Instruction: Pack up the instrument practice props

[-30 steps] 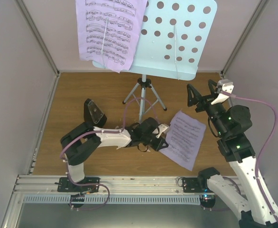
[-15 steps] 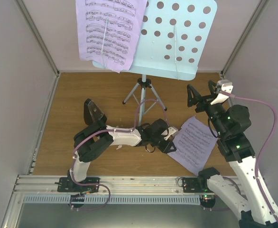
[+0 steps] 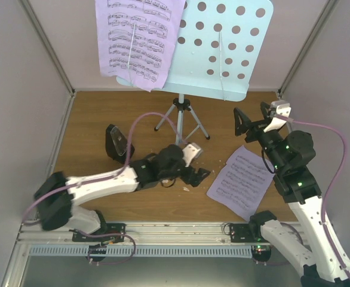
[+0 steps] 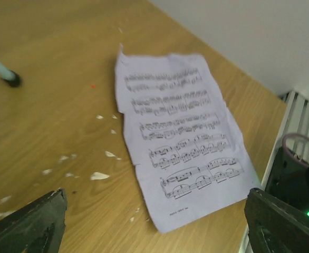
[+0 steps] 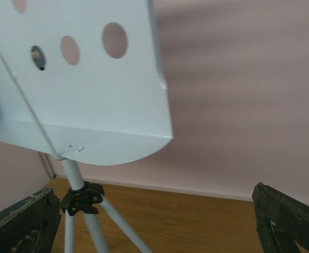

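The light blue music stand (image 3: 223,54) rises on its tripod (image 3: 181,119) at the back middle. One lilac sheet-music page (image 3: 140,39) hangs on its desk. A second page (image 3: 242,181) lies flat on the table at the right. The black metronome (image 3: 117,142) sits at the left. My left gripper (image 3: 197,175) is open just left of the flat page and apart from it. In the left wrist view the page (image 4: 183,137) lies ahead of my empty left gripper (image 4: 154,226). My right gripper (image 3: 254,119) hovers open at the right, facing the stand's desk (image 5: 86,89) and tripod hub (image 5: 83,199).
Small white crumbs (image 4: 99,175) are scattered on the wood left of the flat page. One stand foot (image 4: 7,76) rests nearby. Pale walls close in the table on three sides. A metal rail (image 3: 163,230) runs along the near edge.
My left gripper opened and let go of the flat page after dragging it a little to the right, then drew back leftward. The right arm barely moved.
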`<state>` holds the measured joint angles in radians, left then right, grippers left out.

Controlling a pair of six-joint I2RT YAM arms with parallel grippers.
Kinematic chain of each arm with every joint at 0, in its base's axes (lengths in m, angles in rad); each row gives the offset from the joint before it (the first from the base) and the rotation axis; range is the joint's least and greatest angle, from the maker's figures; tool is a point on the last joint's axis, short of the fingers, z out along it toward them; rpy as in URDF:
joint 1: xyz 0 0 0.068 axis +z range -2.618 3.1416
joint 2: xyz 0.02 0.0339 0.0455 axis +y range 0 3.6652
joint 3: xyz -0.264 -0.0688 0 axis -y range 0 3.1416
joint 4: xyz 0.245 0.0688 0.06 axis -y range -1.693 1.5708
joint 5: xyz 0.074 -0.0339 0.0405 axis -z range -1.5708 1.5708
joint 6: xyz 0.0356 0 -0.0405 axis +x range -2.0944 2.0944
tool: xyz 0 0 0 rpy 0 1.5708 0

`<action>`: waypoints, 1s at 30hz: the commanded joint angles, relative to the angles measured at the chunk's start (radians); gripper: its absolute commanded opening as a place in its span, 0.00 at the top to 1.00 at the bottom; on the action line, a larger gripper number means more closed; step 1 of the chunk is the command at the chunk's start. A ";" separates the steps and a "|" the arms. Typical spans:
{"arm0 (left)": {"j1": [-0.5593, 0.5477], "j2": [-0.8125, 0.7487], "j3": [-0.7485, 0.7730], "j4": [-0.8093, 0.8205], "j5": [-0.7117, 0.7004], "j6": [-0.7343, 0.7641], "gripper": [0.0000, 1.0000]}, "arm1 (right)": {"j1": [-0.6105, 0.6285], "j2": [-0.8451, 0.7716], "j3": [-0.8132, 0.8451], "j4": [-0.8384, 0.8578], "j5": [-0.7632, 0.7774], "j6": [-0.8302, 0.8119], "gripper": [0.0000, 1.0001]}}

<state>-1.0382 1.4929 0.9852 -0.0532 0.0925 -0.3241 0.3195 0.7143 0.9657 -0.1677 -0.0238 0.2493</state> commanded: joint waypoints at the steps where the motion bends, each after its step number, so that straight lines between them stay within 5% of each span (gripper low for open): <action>1: 0.049 -0.238 -0.130 -0.025 -0.146 0.008 0.07 | 0.003 0.017 0.032 -0.014 -0.132 -0.044 0.00; 9: 0.289 -0.608 -0.135 -0.258 -0.016 0.013 0.10 | 0.003 0.017 0.048 0.008 -0.465 -0.052 0.00; 15: 0.500 -0.619 0.035 -0.381 0.189 0.074 0.09 | 0.023 0.055 0.047 0.035 -0.658 -0.022 0.05; 25: 0.775 -0.549 0.266 -0.379 0.493 0.121 0.19 | 0.442 0.240 0.199 -0.008 -0.291 -0.104 0.08; 30: 0.845 -0.494 0.420 -0.392 0.541 0.126 0.21 | 0.523 0.350 0.346 0.035 -0.148 -0.025 0.08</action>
<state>-0.2382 0.9695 1.2900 -0.4591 0.5385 -0.2161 0.8093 1.0161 1.2045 -0.1787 -0.3298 0.1780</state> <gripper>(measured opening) 0.797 0.918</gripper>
